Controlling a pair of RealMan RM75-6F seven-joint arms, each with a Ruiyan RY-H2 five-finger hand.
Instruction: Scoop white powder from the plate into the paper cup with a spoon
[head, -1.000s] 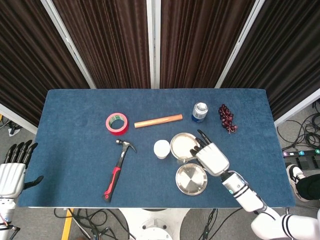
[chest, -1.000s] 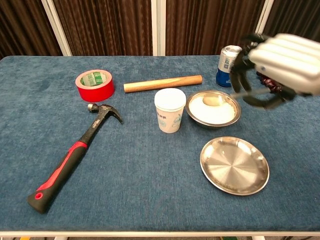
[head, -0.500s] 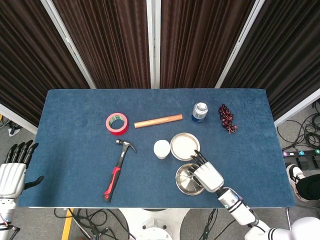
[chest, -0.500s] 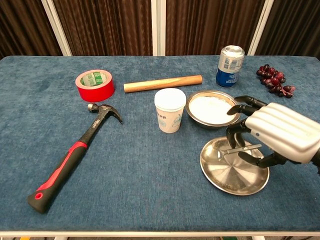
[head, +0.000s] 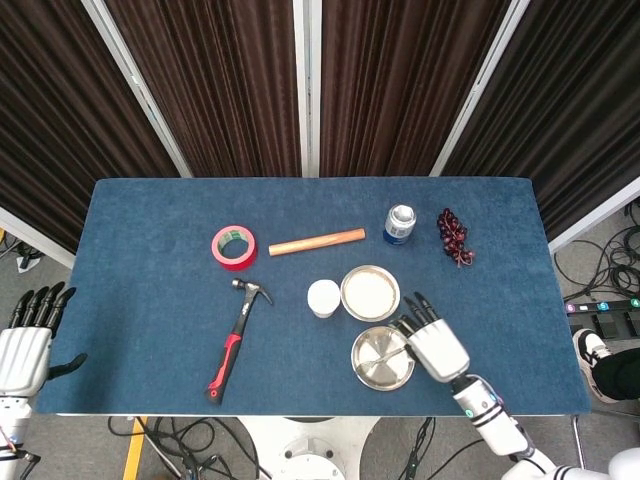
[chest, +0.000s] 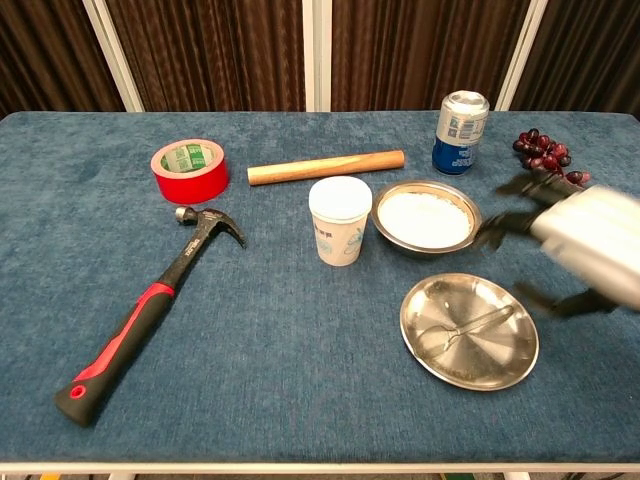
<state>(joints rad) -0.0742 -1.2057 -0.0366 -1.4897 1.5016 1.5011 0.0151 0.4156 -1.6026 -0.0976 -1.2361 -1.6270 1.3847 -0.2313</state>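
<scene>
The steel plate (chest: 392, 235) of white powder (chest: 426, 218) stands right of the white paper cup (chest: 340, 220), close beside it. Nearer the front edge, a metal spoon (chest: 463, 330) lies loose in an empty steel plate (chest: 512, 362). My right hand (chest: 583, 243) hovers blurred just right of both plates, fingers spread, holding nothing. From the head view, the right hand (head: 436, 344) sits by the empty plate (head: 372, 376), with the cup (head: 323, 297) and powder plate (head: 370, 292) beyond. My left hand (head: 26, 338) hangs off the table's left edge, fingers apart and empty.
A red-handled hammer (chest: 140, 315) lies at the front left. Red tape (chest: 189, 170) and a wooden rod (chest: 325, 167) sit behind the cup. A blue can (chest: 459, 132) and dark grapes (chest: 545, 157) stand at the back right, near the right hand.
The right hand carried the spoon from the powder plate down to the empty plate, let it go there, and drew off to the right. The left hand stayed still.
</scene>
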